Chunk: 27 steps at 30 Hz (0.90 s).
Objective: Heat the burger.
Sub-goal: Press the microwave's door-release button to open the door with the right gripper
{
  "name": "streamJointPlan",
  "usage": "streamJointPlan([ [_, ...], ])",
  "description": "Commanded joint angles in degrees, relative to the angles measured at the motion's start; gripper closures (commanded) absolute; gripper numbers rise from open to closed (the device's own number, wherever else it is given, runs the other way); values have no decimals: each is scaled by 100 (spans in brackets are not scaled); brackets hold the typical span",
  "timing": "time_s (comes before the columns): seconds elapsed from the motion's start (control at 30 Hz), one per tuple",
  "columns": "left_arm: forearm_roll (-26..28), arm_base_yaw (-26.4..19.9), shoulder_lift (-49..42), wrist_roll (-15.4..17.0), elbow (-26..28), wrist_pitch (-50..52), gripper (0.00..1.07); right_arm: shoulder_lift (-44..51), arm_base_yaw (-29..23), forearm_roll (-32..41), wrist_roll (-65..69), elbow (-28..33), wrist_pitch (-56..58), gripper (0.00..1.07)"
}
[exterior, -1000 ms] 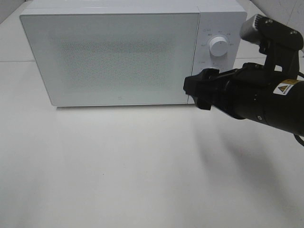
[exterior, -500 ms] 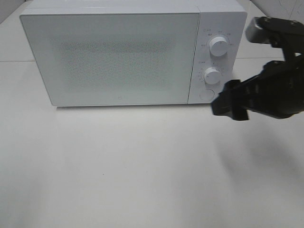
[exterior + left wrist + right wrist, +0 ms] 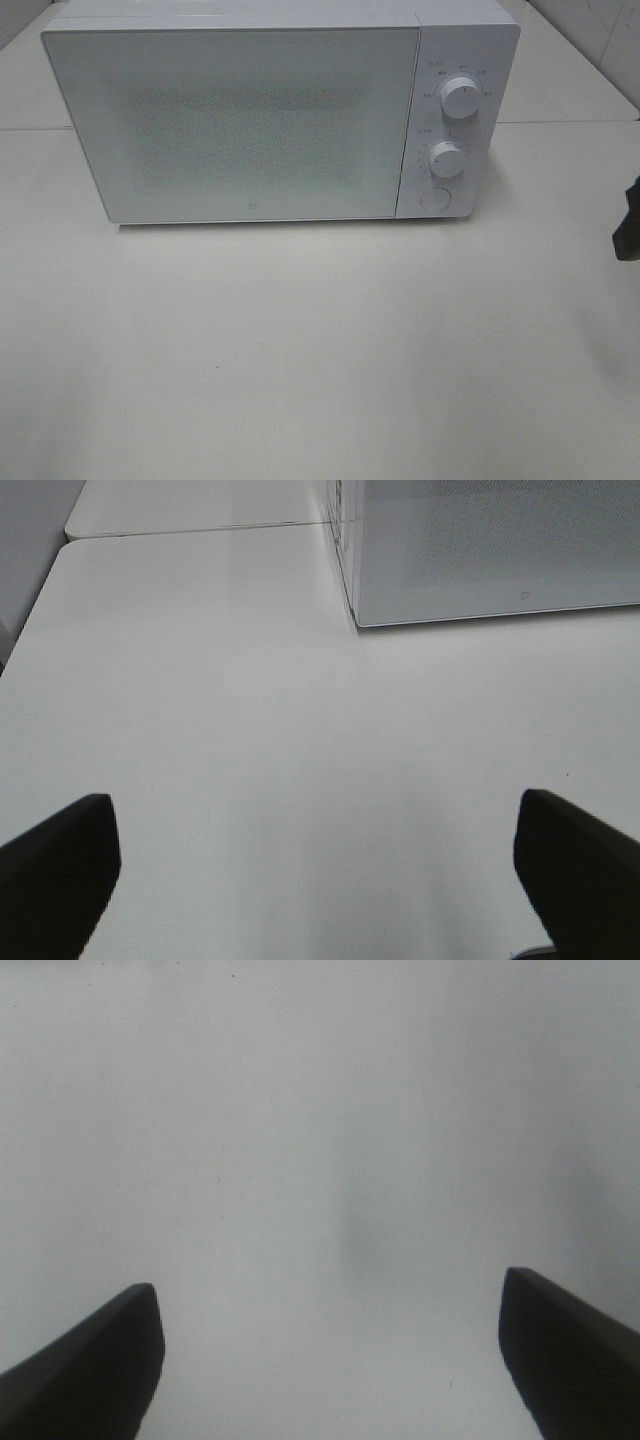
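Observation:
The burger is out of view in every frame. A white microwave [image 3: 260,115] stands at the back of the white table [image 3: 320,350] with its door shut; its frosted door hides the inside. The microwave's left corner [image 3: 480,550] also shows in the left wrist view. My left gripper [image 3: 320,870] is open over bare table, its two dark fingers [image 3: 55,870] wide apart, some way in front of that corner. My right gripper [image 3: 330,1360] is open over bare table, nothing between its fingers [image 3: 85,1370]. Only a dark sliver of the right arm [image 3: 630,220] shows at the exterior view's right edge.
Two round knobs [image 3: 460,97], [image 3: 446,159] and a round button [image 3: 435,198] sit on the microwave's right panel. A table seam [image 3: 190,528] runs behind the left side. A tiled wall [image 3: 610,30] rises at the far right.
The right arm has drawn back from the microwave's control panel to the right, almost out of the exterior view. Its jaws have stayed open. The lower knob and button now show.

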State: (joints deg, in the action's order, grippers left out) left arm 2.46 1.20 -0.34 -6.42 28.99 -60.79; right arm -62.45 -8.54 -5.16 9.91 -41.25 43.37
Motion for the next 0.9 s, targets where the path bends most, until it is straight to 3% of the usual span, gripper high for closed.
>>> streamJointPlan([
  [0.03, 11, 11, -86, 34, -6, 86, 2, 476, 52, 97, -63, 34, 561, 27],
  [0.3, 11, 11, -86, 34, -6, 86, 2, 2240, 447, 86, -539, 510, 1112, 30],
  [0.57, 11, 11, -86, 34, -6, 86, 2, 3845, 447, 195, -630, 1083, 1215, 32],
  [0.9, 11, 11, -86, 34, -6, 86, 2, 5495, 447, 384, -991, 1255, 1387, 32],
])
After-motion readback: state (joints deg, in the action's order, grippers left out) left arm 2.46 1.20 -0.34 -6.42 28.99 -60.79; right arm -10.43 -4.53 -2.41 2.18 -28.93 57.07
